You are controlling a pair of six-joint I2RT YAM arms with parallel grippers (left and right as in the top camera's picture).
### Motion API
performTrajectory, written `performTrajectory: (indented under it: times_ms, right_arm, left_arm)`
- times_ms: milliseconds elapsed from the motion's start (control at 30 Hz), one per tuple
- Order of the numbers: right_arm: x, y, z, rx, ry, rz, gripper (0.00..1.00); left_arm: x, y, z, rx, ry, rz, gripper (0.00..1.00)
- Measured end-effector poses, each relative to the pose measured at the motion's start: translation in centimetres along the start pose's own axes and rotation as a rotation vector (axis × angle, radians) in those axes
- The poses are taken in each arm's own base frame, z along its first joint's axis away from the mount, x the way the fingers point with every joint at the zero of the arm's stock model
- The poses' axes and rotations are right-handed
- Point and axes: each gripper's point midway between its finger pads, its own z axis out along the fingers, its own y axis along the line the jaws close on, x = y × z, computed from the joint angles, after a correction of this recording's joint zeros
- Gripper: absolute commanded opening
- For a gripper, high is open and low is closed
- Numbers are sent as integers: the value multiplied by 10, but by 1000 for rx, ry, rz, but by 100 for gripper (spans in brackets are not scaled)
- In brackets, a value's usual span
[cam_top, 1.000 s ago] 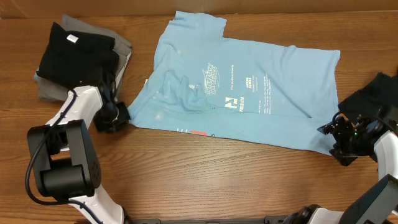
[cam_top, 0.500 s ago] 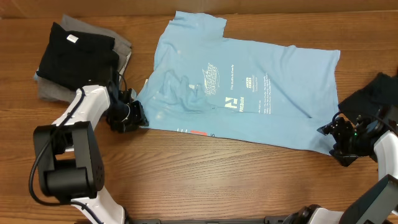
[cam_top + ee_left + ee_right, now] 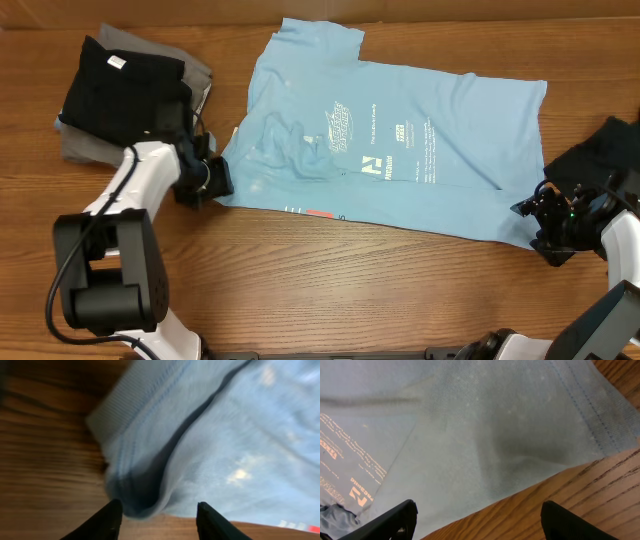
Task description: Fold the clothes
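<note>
Slid in from the side, the left gripper (image 3: pixel 213 180) straddles a hemmed corner of the light blue T-shirt (image 3: pixel 420 150) spread flat on the table (image 3: pixel 350 290), jaws apart and empty like the right gripper (image 3: pixel 532 224) opposite, so it should scoop under both layers before closing.

Shirt print (image 3: pixel 415 158) unreadable, dark garment (image 3: pixel 615 145) edge-cropped

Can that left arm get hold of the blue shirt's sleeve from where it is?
Probably yes. The left arm has its jaws open right at the sleeve of the blue shirt, cloth just ahead between them, nothing in the way.
</note>
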Motion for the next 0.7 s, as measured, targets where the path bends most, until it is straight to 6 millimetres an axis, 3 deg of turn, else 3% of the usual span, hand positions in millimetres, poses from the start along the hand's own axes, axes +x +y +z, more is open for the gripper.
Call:
performTrajectory:
  times_ms: [67, 133, 167, 300, 467, 567, 700]
  right_arm:
    - [0, 0, 0, 1, 2, 1, 82]
    - [0, 0, 0, 1, 2, 0, 82]
    - [1, 0, 0, 1, 3, 2, 82]
    - [1, -1, 0, 3, 2, 1, 81]
    - [-2, 0, 0, 1, -8, -3, 73]
    - [-9, 3, 0, -11, -35, -23, 58]
    - [-19, 11, 0, -33, -79, -51, 58]
  left_arm:
    - [9, 1, 12, -20, 23, 9, 38]
    - [9, 1, 14, -30, 17, 8, 8]
    - [8, 2, 14, -35, 11, 0, 4]
    - [15, 10, 13, -74, 40, -46, 4]
    - [42, 54, 2, -214, 145, -192, 4]
    - [42, 78, -3, -243, 143, -272, 4]
    - [41, 94, -5, -239, 134, -329, 6]
